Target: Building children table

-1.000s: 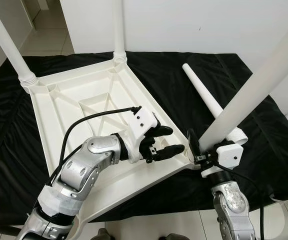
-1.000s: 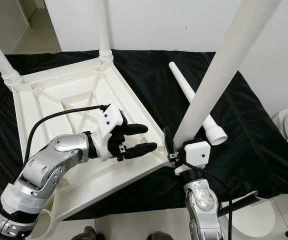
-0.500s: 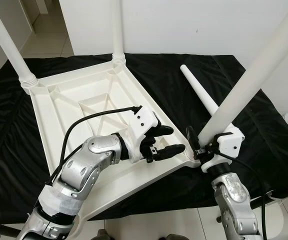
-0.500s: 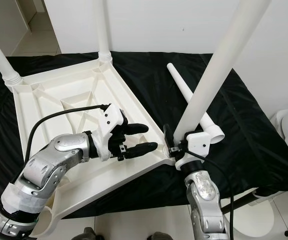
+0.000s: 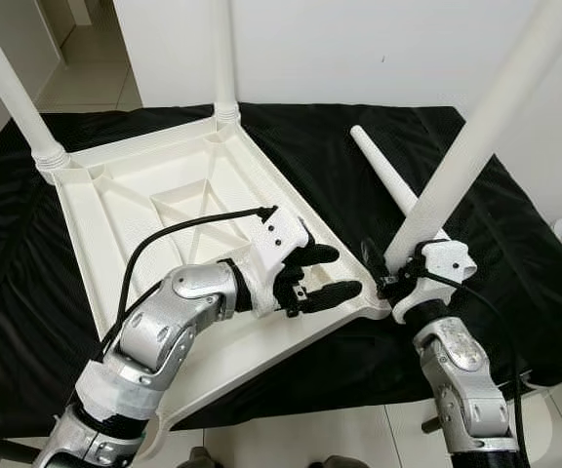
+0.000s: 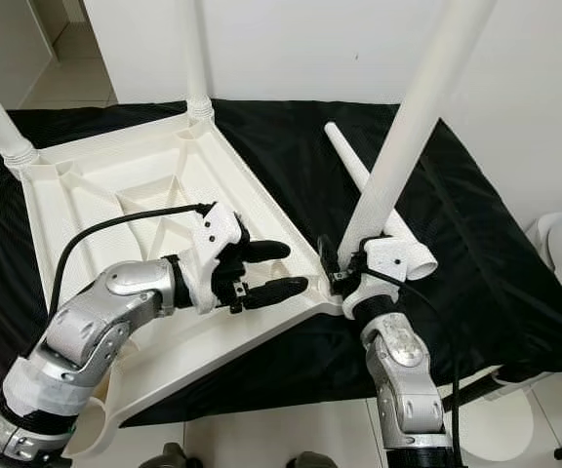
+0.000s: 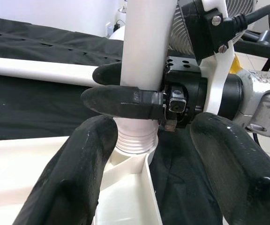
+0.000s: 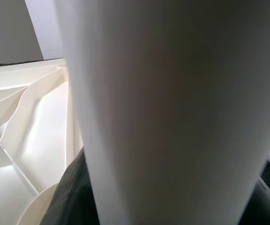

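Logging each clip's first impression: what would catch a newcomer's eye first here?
The upturned white table top on the black cloth, two legs already standing at its far corners. At its near right corner, the right end effector is shut on a third leg at its socket, while the left end effector hovers open beside it.

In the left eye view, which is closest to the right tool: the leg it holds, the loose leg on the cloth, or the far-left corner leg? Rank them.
1. Held leg: clamped in the right tool.
2. Loose leg: on the cloth just behind it.
3. Corner leg: far left, across the tabletop.
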Motion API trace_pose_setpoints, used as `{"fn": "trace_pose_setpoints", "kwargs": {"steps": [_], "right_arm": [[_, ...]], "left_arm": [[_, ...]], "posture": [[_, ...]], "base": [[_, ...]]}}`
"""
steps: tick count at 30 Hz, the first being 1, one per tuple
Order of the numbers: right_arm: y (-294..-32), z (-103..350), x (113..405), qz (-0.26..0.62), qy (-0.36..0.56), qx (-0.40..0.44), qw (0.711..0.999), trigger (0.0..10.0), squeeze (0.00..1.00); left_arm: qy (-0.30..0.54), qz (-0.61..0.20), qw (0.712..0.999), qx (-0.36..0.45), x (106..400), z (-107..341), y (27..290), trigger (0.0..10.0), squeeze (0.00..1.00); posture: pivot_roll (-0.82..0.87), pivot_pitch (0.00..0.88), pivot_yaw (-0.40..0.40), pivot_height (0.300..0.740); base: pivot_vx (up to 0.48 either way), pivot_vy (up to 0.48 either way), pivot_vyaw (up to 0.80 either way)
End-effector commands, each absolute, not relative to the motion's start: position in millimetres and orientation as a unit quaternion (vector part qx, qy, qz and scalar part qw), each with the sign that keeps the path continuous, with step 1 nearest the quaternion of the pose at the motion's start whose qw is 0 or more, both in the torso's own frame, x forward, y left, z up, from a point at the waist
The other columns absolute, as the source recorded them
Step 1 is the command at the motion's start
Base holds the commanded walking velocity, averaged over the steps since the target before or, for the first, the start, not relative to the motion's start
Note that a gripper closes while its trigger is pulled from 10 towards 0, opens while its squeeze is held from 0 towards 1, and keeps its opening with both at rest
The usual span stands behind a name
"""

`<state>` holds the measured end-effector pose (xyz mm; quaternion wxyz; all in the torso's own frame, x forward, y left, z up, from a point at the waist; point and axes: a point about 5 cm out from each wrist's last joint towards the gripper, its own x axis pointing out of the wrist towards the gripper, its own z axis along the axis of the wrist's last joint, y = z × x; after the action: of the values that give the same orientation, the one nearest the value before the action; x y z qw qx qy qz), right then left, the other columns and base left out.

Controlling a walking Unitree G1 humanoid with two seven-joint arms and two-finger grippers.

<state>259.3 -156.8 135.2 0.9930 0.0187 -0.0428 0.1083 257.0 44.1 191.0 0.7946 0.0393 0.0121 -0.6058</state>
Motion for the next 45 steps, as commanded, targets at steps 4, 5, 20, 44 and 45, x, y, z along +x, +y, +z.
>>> {"fn": "trace_pose_setpoints", "kwargs": {"steps": [4,5,20,44,45], "right_arm": [[-155,108,255,0.05,0.01,0.041,0.998,10.0,0.0],[-152,110,255,0.021,-0.003,0.059,0.998,10.0,0.0],[-126,123,266,-0.093,-0.036,0.099,0.99,10.0,0.0],[-170,137,257,0.099,-0.085,0.015,0.991,10.0,0.0],[-174,137,257,0.116,-0.082,0.01,0.99,10.0,0.0]], "left_arm": [[0.002,-0.591,0.806,0.046,257,195,45,10.0,0.0],[0.003,-0.591,0.805,0.047,257,193,45,10.0,0.0],[-0.003,-0.59,0.805,0.056,255,188,43,10.0,0.0],[-0.001,-0.589,0.806,0.064,257,185,41,10.0,0.0],[0.001,-0.589,0.805,0.065,257,185,41,10.0,0.0]], "posture": [[-0.02,0.047,0.01,0.74],[-0.02,0.047,0.01,0.74],[-0.02,0.039,-0.003,0.74],[-0.03,0.005,0.001,0.74],[-0.03,0.004,0.002,0.74]], "base": [[0.0,0.0,0.0],[0.0,0.0,0.0],[0.0,0.0,0.0],[0.0,0.0,0.0],[0.0,0.0,0.0]]}}
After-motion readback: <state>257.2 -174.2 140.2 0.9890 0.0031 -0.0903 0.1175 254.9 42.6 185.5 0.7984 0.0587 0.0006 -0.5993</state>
